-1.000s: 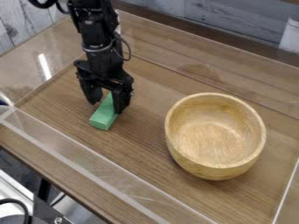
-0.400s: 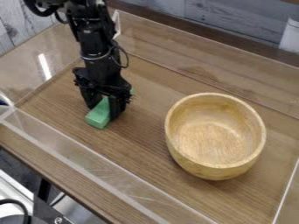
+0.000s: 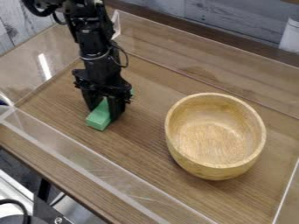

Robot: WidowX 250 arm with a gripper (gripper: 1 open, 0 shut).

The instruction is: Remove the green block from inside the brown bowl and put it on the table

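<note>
Judging by the layout, most of the task looks still to be done: the brown bowl [image 3: 216, 135] at right of centre sits empty, and the green block [image 3: 100, 115], a matte mid-green bar, rests on the table [image 3: 152, 179] left of centre. The gripper [image 3: 104, 107] straddles it, jaws flanking the block; whether they pinch it I cannot tell.

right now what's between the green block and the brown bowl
Nothing but bare table: in the camera view, a clear strip of wood grain separates the green block, under the gripper, from the brown bowl to its right.
</note>
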